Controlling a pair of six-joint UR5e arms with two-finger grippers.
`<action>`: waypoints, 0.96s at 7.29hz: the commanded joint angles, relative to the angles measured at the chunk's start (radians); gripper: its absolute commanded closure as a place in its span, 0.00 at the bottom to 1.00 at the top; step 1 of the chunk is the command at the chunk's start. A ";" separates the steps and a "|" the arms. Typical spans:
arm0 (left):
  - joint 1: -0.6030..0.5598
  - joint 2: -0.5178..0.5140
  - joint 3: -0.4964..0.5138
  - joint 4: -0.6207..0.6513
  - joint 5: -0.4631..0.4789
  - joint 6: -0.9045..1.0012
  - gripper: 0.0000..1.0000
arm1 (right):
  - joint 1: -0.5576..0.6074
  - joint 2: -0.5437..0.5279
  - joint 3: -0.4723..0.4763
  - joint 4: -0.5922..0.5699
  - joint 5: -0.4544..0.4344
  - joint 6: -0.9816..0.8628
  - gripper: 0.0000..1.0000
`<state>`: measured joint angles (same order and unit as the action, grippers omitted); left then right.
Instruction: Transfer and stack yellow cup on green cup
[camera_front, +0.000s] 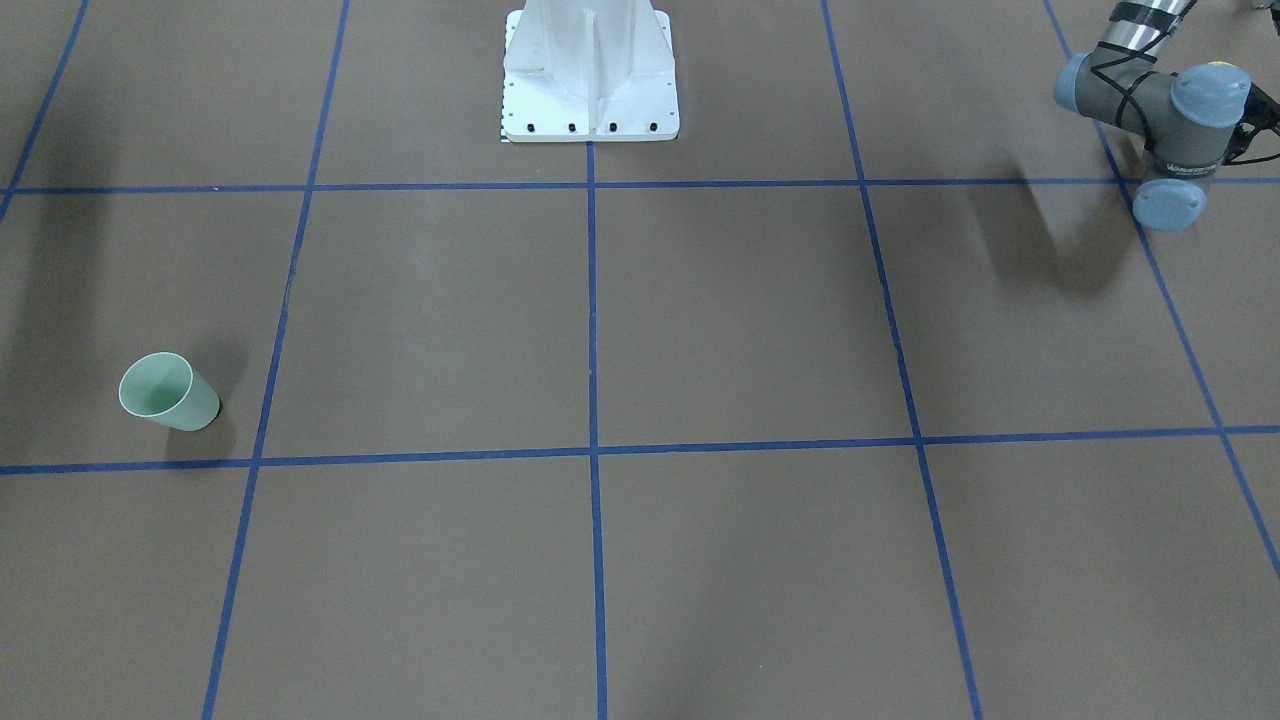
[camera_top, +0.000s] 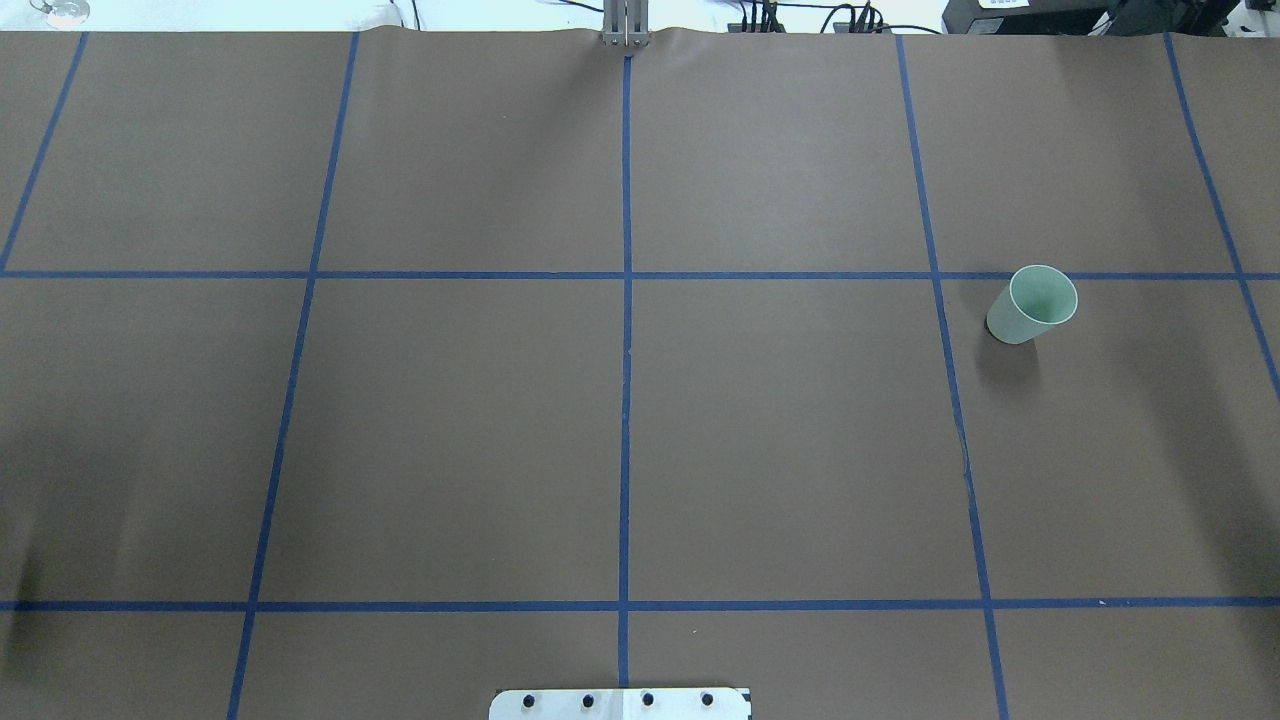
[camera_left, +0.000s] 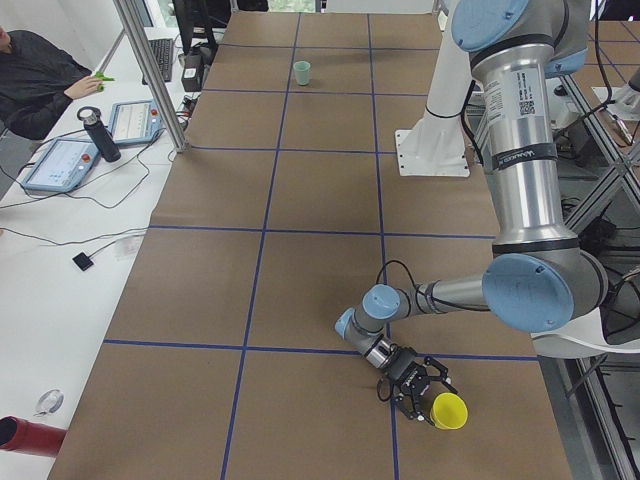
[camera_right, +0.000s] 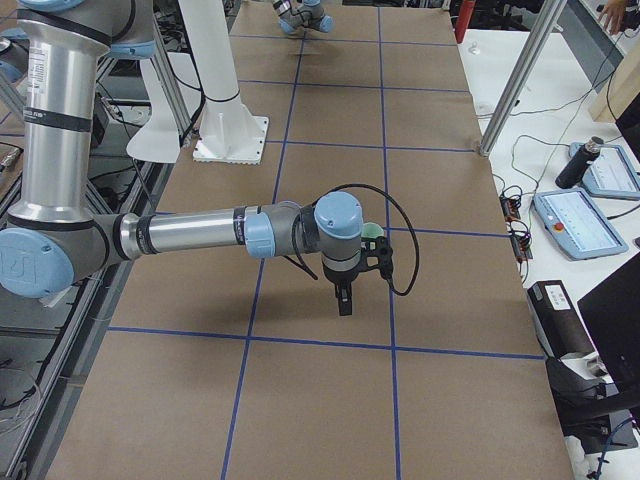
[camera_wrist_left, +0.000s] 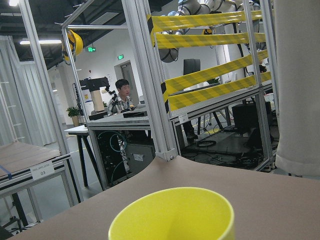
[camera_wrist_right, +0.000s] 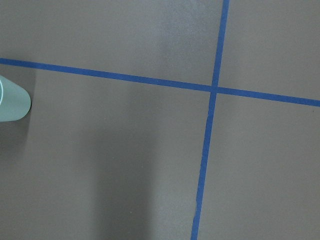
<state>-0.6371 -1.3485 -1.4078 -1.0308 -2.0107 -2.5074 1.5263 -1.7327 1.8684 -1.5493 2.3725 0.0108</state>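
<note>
While you face the robot from across the table, brown paper covers the whole surface, and blue tape lines divide it into large squares. The green cup stands upright near the view's left edge, well apart from the white pedestal. Joints of the left arm enter at the top right.

From overhead, you see the green cup in the right half, just below a cross line and beside a lengthwise one. The base plate shows at the bottom edge.

From the left end, the left gripper lies low over the paper at the near end of the table. The yellow cup is right at its fingers, mouth turned toward the camera. The jaws stand wide apart, but you cannot tell from this view whether they grasp the cup. An operator sits at a white side table with two tablets and a dark bottle.

From the right end, the right arm reaches over the paper with the right gripper pointing down, the green cup partly hidden behind the wrist. Its jaws stand wide apart too.

On the left wrist camera, the yellow cup's rim fills the bottom, with an aluminium frame, yellow striped bars and a seated person beyond.

On the right wrist camera, the green cup sits at the left edge on taped paper.
</note>
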 joint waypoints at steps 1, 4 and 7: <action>0.001 0.000 0.039 -0.017 -0.007 -0.001 0.00 | 0.000 -0.001 0.000 0.000 0.002 0.000 0.00; 0.002 0.000 0.073 -0.031 -0.028 -0.001 0.00 | 0.000 0.001 0.000 0.000 0.002 0.000 0.00; 0.007 -0.001 0.082 -0.031 -0.034 -0.001 0.12 | 0.000 0.001 0.000 0.000 0.002 0.000 0.00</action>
<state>-0.6324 -1.3486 -1.3288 -1.0613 -2.0423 -2.5080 1.5263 -1.7320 1.8684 -1.5493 2.3746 0.0108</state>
